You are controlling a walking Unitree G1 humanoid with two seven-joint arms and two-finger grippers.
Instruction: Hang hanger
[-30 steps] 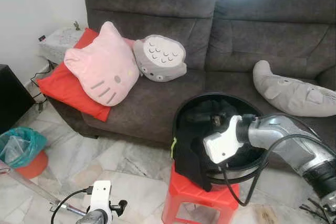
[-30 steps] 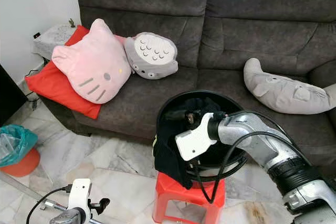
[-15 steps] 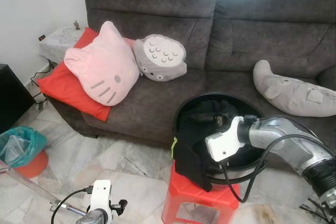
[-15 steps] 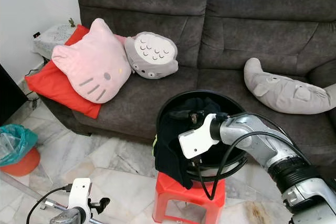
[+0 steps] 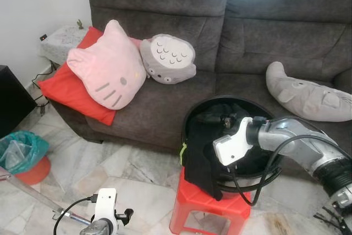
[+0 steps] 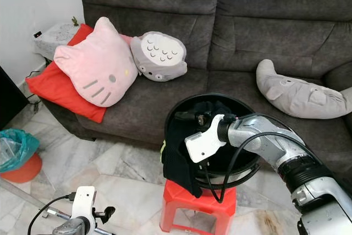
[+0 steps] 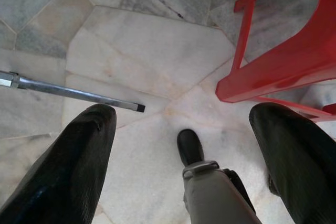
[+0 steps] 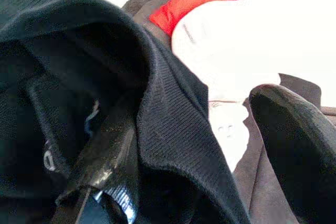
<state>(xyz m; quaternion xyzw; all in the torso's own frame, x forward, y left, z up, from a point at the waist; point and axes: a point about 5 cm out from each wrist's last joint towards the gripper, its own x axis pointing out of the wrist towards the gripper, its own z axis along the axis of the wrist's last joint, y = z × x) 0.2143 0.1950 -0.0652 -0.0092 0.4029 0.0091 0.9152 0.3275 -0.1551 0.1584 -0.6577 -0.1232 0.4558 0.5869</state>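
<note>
Right tool (image 8: 189, 145): reaches into the black basket (image 5: 192, 115) from the robot's right, at the garment's upper edge. In the right wrist view its fingers (image 8: 294, 145) stand spread, one on each side of a fold of knit fabric; whether either finger presses on the cloth cannot be told.
Left tool (image 7: 184, 150): hangs low over the marble floor (image 7: 152, 45), fingers (image 7: 68, 166) spread wide, holding nothing.
Black garment (image 5: 202, 152): lies in the basket and drapes over the front rim, hanging down past the stool's seat.
Hanger: cannot be made out among the dark cloth.
Black basket: round, stands on the red stool (image 5: 206, 210).
Red stool: on the marble floor, just before the sofa (image 5: 165, 20).
Sofa: dark grey; carries a pink cat cushion (image 5: 107, 67) lying on a red cushion (image 5: 69, 89), a grey round plush (image 5: 168, 59) touching the pink one, and a long grey plush (image 5: 305, 92) well apart on the right seat.
Metal rod (image 7: 68, 92): near the left tool, over the floor.
Teal bag (image 5: 19, 151): sits in an orange pail at the far left.
</note>
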